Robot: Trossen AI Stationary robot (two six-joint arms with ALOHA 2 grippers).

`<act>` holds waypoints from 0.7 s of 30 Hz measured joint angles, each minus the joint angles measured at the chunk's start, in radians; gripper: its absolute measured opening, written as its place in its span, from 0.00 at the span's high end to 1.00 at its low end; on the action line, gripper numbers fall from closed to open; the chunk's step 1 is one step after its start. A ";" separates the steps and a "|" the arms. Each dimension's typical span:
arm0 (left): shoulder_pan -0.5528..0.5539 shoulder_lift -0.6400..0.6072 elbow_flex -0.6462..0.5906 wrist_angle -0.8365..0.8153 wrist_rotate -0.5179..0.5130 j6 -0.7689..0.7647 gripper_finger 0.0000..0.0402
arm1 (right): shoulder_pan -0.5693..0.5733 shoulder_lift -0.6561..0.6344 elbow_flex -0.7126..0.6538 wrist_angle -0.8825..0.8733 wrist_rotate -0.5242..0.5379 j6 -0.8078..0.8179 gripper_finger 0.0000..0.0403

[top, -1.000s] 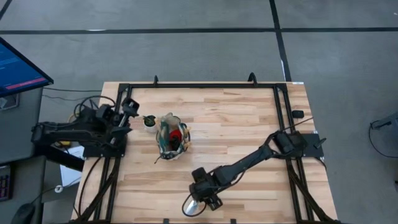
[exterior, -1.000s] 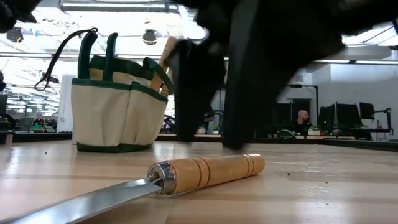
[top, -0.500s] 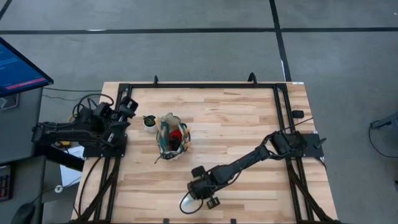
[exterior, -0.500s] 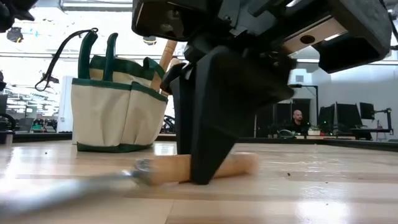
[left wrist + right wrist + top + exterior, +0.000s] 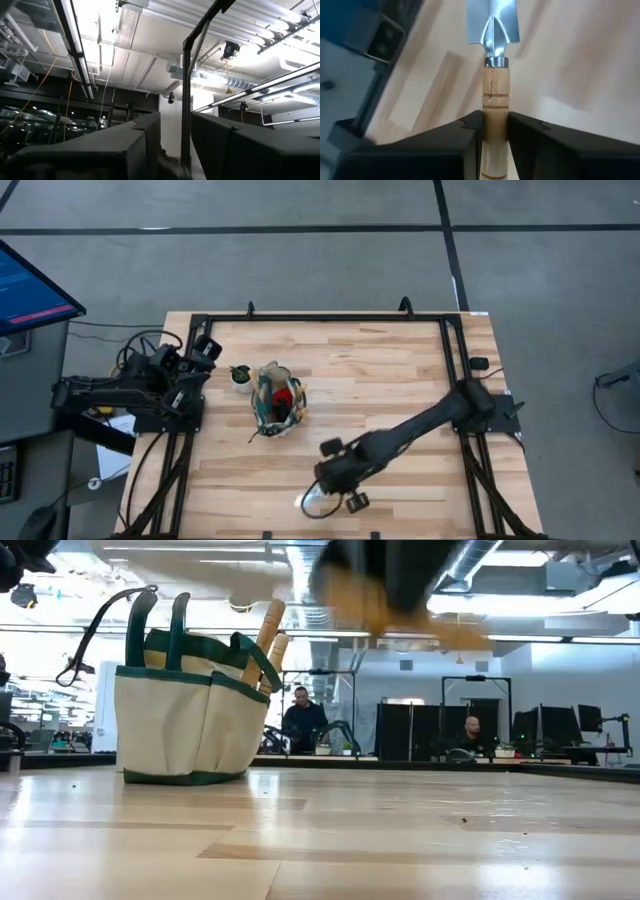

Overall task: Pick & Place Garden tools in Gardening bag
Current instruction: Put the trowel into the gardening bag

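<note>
Silver blade, pale turned-wood handle: the trowel (image 5: 493,75) has a pointed, glossy blade joined by a bright metal ferrule to a light handle with scored rings near the ferrule. My right pincer (image 5: 494,131) is clamped on that handle; in the right wrist view both dark fingers (image 5: 470,131) press its sides, the handle running straight out between them and the blade pointing away from the wrist. From above, my right pincer (image 5: 337,480) sits over the near edge of the desk (image 5: 380,380), with the blade (image 5: 312,502) showing just beyond it toward the front rim. In the low view the trowel (image 5: 400,610) appears only as a blurred tan streak high up, clear of the desk surface.

Gardening bag (image 5: 277,399): beige fabric, dark green trim and handles, standing upright left of desk centre, well apart from the held trowel. Wooden handles (image 5: 268,635) stick up out of its top; something red (image 5: 287,394) shows inside from above. A small round pot (image 5: 240,375) stands just beside the bag on its left.

My left pincer (image 5: 205,352) waits at the desk's left edge, near the pot; its fingers are apart, with a gap showing between them in the left wrist view.
</note>
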 joint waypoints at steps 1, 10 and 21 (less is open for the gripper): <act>0.000 0.000 0.000 0.000 0.000 0.000 0.77 | -0.004 -0.043 0.000 -0.014 0.028 -0.001 0.86; 0.000 0.000 0.000 -0.001 0.000 0.008 0.77 | -0.181 -0.386 0.003 -0.011 0.366 -0.145 0.86; 0.000 0.000 -0.001 -0.004 0.001 0.006 0.77 | -0.607 -0.332 0.019 0.002 0.428 -0.691 0.86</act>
